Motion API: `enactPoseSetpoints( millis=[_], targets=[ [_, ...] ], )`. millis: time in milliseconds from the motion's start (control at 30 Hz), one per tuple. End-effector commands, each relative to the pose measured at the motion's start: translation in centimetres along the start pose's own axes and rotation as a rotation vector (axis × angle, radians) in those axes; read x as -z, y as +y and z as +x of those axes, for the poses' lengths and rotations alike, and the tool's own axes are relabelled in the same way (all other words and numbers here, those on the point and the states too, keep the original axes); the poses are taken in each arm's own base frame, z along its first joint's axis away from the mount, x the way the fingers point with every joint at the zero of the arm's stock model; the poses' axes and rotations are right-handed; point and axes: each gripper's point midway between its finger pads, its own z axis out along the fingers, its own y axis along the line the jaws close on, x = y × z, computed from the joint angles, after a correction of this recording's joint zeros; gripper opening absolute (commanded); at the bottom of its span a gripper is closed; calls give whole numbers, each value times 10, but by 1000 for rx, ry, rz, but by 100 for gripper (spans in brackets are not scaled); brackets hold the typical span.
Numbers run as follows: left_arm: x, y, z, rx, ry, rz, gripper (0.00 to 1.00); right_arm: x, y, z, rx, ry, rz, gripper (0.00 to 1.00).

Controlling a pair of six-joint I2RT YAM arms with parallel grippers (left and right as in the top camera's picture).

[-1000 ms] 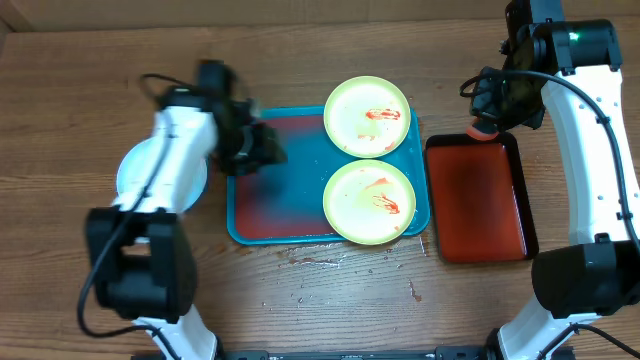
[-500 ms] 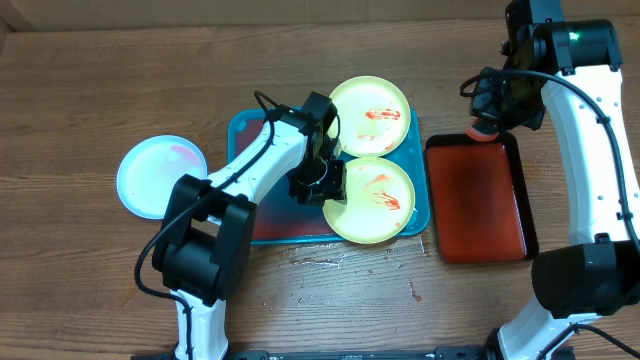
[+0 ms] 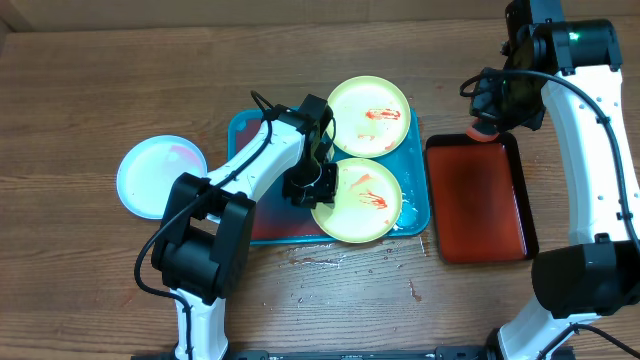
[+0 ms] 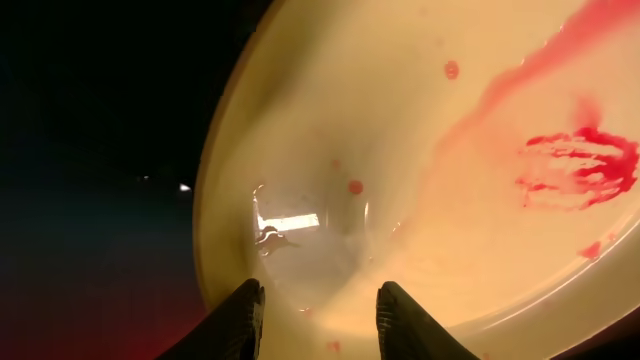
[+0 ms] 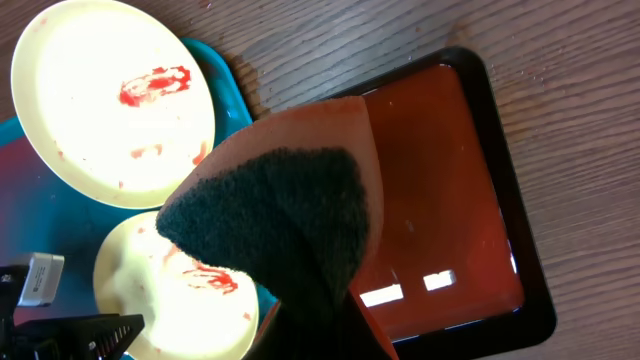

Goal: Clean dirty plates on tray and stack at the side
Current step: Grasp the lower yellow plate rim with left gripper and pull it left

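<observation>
Closing on the near plate [image 3: 360, 205] — the left fingers [image 3: 316, 190] have narrowed onto its left rim and tugged it slightly toward the tray's [image 3: 240, 125] left side; wiping can start. Right fingers [image 3: 487, 115] stay clamped on the sponge [image 3: 482, 130] — above the small black tray [image 3: 520, 200].

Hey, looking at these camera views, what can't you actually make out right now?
Left tool: the left wrist view cuts its fingers at the bottom edge and the arm covers them overhead, so a grip on the near plate is unclear.
Right tool: the sponge hides its fingers in the right wrist view.
Blue plate: pink patch too faint overhead to tell sauce from glare.
</observation>
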Motion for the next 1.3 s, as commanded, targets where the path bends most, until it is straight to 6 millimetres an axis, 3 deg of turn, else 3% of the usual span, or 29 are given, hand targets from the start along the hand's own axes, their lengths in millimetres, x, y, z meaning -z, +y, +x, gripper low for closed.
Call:
enactPoseSetpoints(
  millis=[0,200,400,533,667,800,1033,1267],
  targets=[
    [-2,16,-2,-26,-6,-75,39,9,-1,-1,-10,-24,-15,4],
    [7,15,-15,-97,-51,-85,37,9,0,-2,-9,-26,-15,4],
    [63,8,-47,-135,-187,-173,36,9,-1,-1,-9,-24,-14,4],
    [89,11,-41,-73,-182,-222,37,9,-1,-1,-10,-24,-15,4],
    [80,18,-14,24,-78,-237,38,9,1,-2,-9,-27,-24,4],
    [57,20,4,29,-5,-253,39,9,4,-5,-8,-38,-41,4],
    [13,33,14,67,25,-254,32,9,5,-6,-8,-41,-42,4],
    [-2,32,7,55,-6,-220,15,9,5,-6,-8,-41,-42,4]
  ],
)
